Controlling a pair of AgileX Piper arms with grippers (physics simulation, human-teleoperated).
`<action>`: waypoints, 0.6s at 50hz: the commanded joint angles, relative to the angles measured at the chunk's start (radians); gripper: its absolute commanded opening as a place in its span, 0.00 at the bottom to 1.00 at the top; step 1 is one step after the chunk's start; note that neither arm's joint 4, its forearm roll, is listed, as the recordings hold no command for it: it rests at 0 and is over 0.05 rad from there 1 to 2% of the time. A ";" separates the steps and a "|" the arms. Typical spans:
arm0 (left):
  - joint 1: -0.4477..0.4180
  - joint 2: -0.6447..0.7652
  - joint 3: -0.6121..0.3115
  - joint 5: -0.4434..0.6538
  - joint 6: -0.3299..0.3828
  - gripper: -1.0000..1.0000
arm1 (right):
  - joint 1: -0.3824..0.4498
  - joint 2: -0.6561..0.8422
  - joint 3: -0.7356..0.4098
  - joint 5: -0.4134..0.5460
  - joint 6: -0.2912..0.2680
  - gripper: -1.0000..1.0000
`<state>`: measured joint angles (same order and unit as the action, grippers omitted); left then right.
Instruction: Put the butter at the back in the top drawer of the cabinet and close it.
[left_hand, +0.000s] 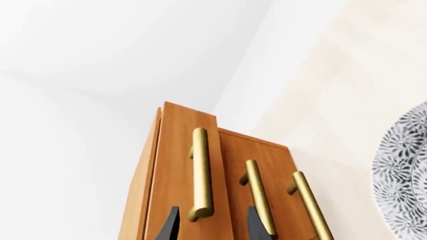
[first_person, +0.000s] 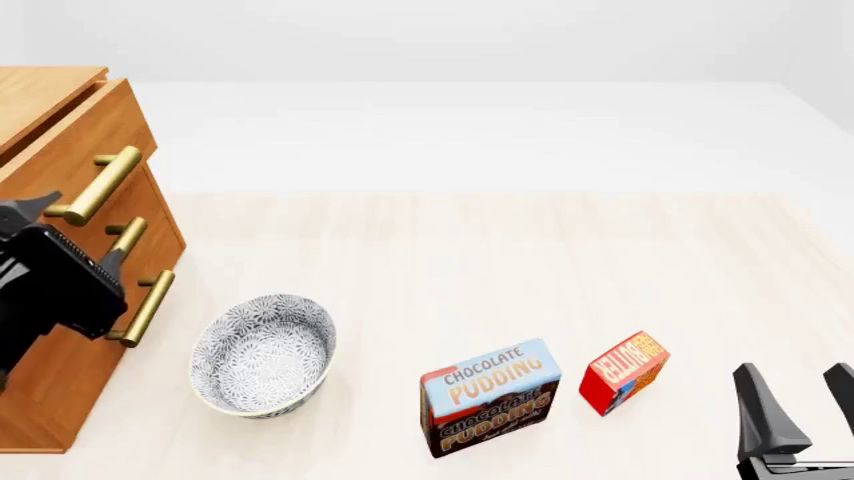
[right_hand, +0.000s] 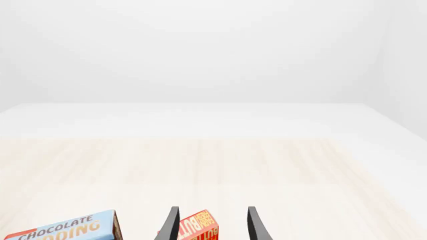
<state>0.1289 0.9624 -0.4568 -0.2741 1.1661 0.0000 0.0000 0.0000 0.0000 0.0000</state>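
1. The butter (first_person: 623, 373) stands on the desk (first_person: 534, 260) near its front edge, on the right half, just right of the chocolate pudding box (first_person: 489, 397) and apart from it.
2. The right tool (first_person: 802, 395) is low at the front right corner, its two dark fingers spread apart with nothing between them. The butter lies to its left, near but not touching.
3. In the right wrist view the butter (right_hand: 199, 227) shows between the finger tips, ahead of them, closer to one finger than the other.
4. The cabinet (first_person: 60, 290) stands at the desk's left edge. Its top drawer (first_person: 74, 140) juts a little forward of the two below.
5. The left tool (left_hand: 210, 225) is at the cabinet front with fingers apart, either side of the top drawer's brass handle (left_hand: 201, 175), not closed on it.
6. A patterned bowl (first_person: 263, 355) sits between cabinet and pudding box.
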 joint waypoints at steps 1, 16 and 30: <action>0.004 0.048 -0.005 -0.040 0.006 1.00 | 0.000 0.000 0.000 0.000 0.000 1.00; 0.008 0.066 -0.008 -0.057 0.006 1.00 | 0.000 0.000 0.000 0.000 0.000 1.00; 0.007 0.071 -0.012 -0.061 0.004 1.00 | 0.000 0.000 0.000 0.000 0.000 1.00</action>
<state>0.1357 1.0265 -0.4649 -0.3293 1.1713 0.0000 0.0000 0.0000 0.0000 0.0000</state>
